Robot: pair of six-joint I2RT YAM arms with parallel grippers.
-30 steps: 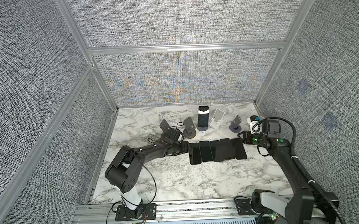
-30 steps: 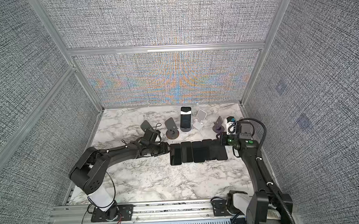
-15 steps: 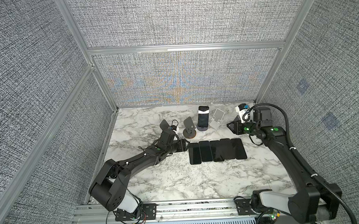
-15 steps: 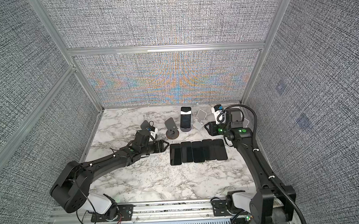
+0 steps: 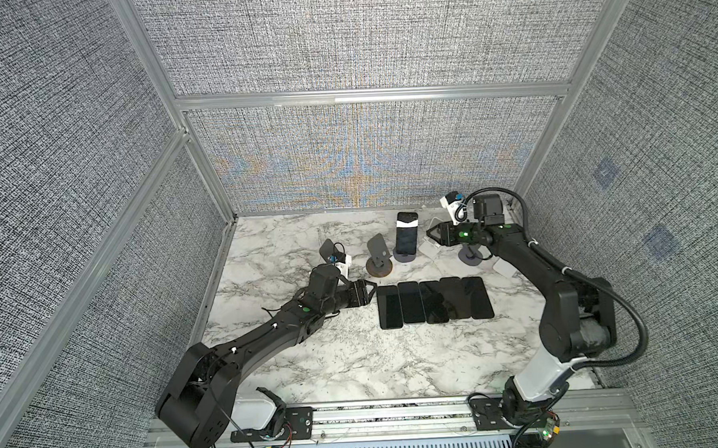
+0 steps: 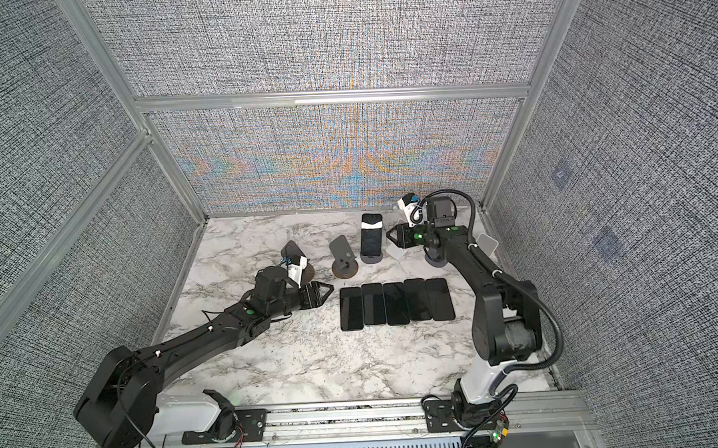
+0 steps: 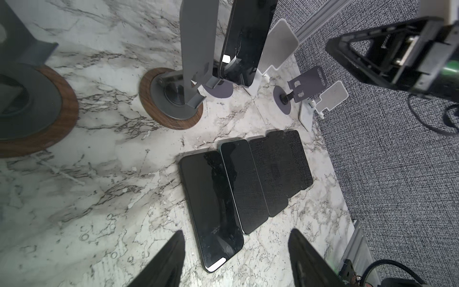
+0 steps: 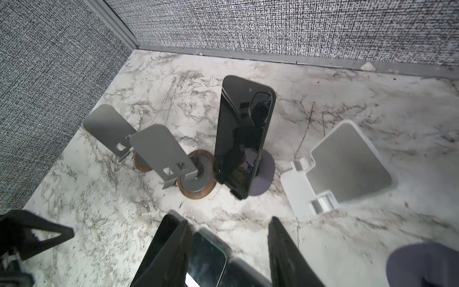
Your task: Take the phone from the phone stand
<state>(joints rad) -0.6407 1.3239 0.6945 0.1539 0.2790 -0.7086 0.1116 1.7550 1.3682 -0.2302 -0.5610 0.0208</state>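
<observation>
Above the marble table (image 5: 334, 359), left jaws and right jaws stand parted, holding nothing; phone (image 5: 406, 236) untouched.

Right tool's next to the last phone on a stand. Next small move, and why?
Probably ease the right tool forward until its open, empty jaws straddle the upright phone. It hangs just beside that phone, the only one on a stand; the row of flat phones needs nothing.

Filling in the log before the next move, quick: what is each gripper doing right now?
Left gripper: open, jaws apart, holding nothing.
Right gripper: open, jaws apart, holding nothing.
</observation>
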